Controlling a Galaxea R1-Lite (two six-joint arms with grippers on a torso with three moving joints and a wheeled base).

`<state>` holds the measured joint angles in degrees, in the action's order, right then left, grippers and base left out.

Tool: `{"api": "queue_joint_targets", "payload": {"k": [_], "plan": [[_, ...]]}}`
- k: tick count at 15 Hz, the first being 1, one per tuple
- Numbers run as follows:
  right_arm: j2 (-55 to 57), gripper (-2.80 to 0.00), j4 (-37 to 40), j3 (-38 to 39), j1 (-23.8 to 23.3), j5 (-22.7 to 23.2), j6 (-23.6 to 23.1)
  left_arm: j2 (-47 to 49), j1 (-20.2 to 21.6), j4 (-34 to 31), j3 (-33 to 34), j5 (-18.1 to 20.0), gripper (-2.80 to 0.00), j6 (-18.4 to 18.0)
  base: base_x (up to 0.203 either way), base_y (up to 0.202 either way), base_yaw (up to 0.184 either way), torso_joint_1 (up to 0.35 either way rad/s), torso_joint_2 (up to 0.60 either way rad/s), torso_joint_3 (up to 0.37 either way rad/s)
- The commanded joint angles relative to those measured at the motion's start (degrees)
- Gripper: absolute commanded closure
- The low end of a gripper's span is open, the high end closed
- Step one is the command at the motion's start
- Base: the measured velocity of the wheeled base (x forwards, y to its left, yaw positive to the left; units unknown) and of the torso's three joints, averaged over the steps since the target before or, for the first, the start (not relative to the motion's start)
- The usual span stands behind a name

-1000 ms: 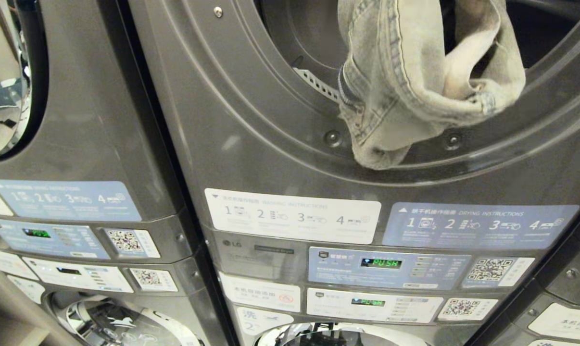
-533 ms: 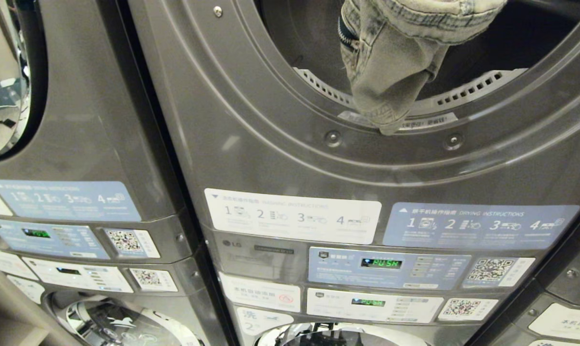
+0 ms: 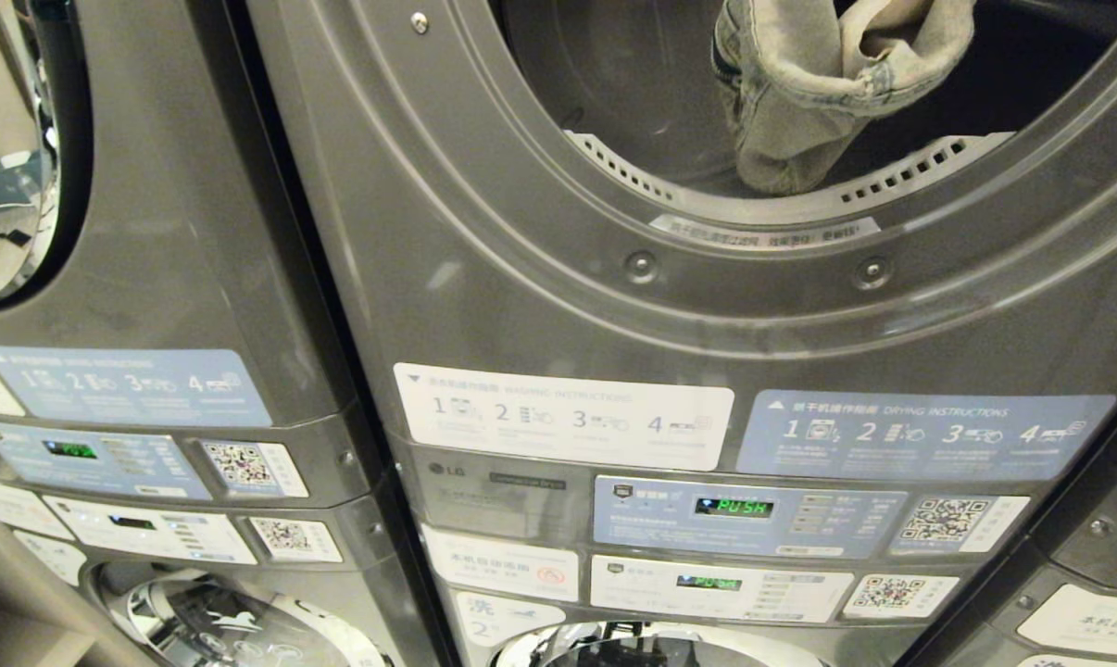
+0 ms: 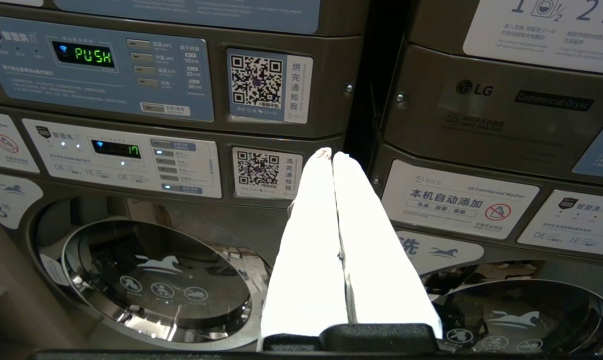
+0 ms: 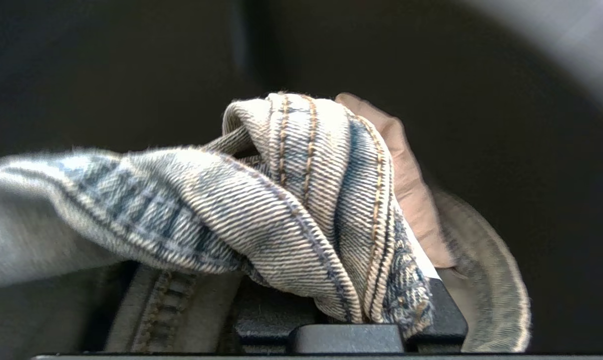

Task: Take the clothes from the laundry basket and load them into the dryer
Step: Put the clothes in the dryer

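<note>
A pale, faded denim garment (image 3: 799,93) hangs inside the round opening of the dryer (image 3: 558,232), its lower end just above the perforated inner rim. In the right wrist view the bunched denim (image 5: 291,200) wraps over my right gripper (image 5: 361,235), which is shut on it inside the dark drum; only a sliver of white finger (image 5: 426,260) shows. My left gripper (image 4: 331,154) is shut and empty, parked low and pointing at the seam between two machines. The laundry basket is out of view.
The dryer sits above a washer with a control panel (image 3: 744,514) reading PUSH and instruction stickers (image 3: 563,415). A second stacked machine (image 3: 151,278) stands to the left. Round washer doors (image 4: 156,280) are in front of the left gripper.
The denim garment has risen and shifted right and deeper. Its lower end has come off the dryer's front ring and now hangs inside the opening. The left arm has not moved.
</note>
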<state>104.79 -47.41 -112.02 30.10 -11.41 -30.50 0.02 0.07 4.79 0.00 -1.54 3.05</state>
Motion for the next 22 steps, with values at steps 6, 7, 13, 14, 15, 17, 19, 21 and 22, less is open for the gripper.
{"api": "queue_joint_targets", "payload": {"k": [6,7,13,14,15,17,19,21,22], "plan": [[6.40,0.00,15.17,-0.66,-1.97,-6.17,8.18,-0.11,0.01,0.04,1.67,-0.05,0.00,0.11,0.000,0.000,0.000,0.000,0.00,0.000],[5.83,0.00,19.76,-0.68,-2.66,-6.33,11.36,-0.11,0.01,0.04,1.67,-0.05,0.00,0.03,0.000,0.000,0.000,0.000,0.00,0.000],[3.31,0.00,27.72,-0.74,-2.85,-6.25,13.36,-0.08,0.01,0.04,1.67,-0.05,0.00,0.03,0.000,0.000,0.000,0.000,0.00,0.000],[3.31,0.00,27.70,-0.74,-2.85,-6.17,13.28,-0.09,0.01,0.04,1.67,-0.05,0.00,0.03,0.000,0.000,0.000,0.000,0.00,0.000],[3.23,0.00,27.63,-0.74,-2.94,-6.17,13.10,-0.11,0.01,0.04,1.67,-0.05,0.00,0.03,0.000,0.000,0.000,0.000,0.00,0.000],[3.23,0.00,27.63,-0.73,-2.94,-6.17,13.18,-0.05,0.01,0.04,1.67,-0.05,0.00,0.05,0.000,0.000,0.000,0.000,0.00,0.000],[2.90,-2.80,27.71,-0.68,-2.85,-5.95,11.95,-0.11,0.01,0.04,1.67,-0.05,0.00,0.03,0.000,0.000,0.000,0.000,0.00,0.000],[2.79,-2.80,29.49,-0.66,-2.85,-5.84,10.86,-0.11,0.01,0.04,1.67,-0.05,0.00,0.03,0.000,0.000,0.000,0.000,0.00,0.000],[2.34,-2.80,30.59,-0.66,-2.85,-5.82,10.82,-0.03,0.01,0.04,1.67,-0.05,0.00,0.03,0.000,0.000,0.000,0.000,0.00,0.000]]}}
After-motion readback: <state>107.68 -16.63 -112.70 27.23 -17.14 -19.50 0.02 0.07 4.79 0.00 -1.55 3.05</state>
